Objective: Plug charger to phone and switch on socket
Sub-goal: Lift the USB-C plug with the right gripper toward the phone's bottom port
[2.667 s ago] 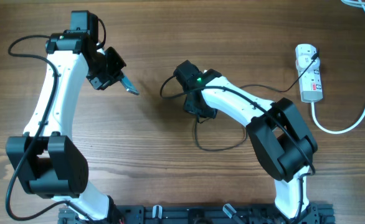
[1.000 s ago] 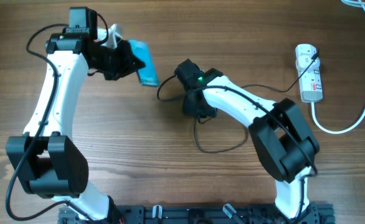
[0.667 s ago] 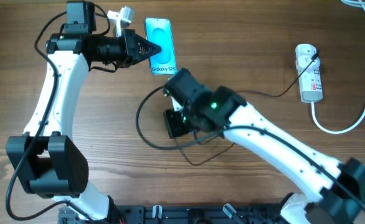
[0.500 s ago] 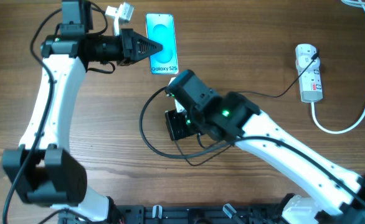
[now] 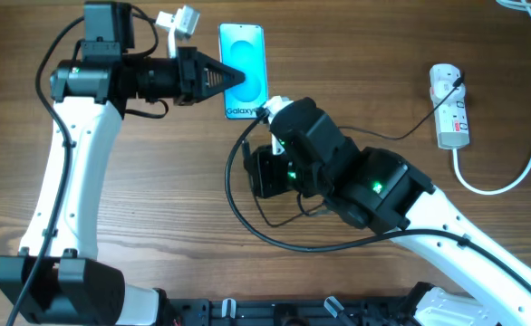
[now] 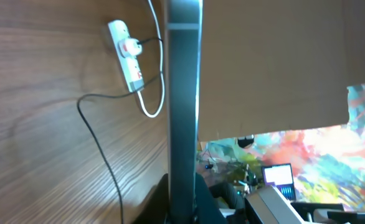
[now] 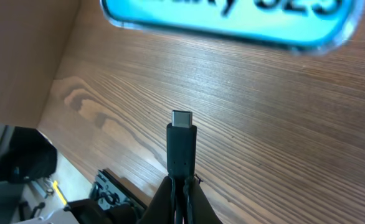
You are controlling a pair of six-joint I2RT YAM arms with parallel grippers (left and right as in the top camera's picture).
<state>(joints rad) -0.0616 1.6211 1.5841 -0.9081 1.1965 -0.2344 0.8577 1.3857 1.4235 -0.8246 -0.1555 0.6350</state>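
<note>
Phone (image 5: 245, 63), screen upward over the far middle of the surface (image 5: 157, 181), is pinched at its left edge by the fingers of the left gripper (image 5: 233, 79), while the charger (image 7: 183, 146) plug tip is clamped between the fingers of the right gripper (image 7: 182, 185), near but apart from the phone's lower end, the socket (image 5: 450, 107) being lain far right.

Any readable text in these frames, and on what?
"Galaxy": phone lower band, overhead; the rest is hidden by the right arm.
"S25": same band, right wrist view, blurred and cropped.
Socket markings: too small to read.
</note>
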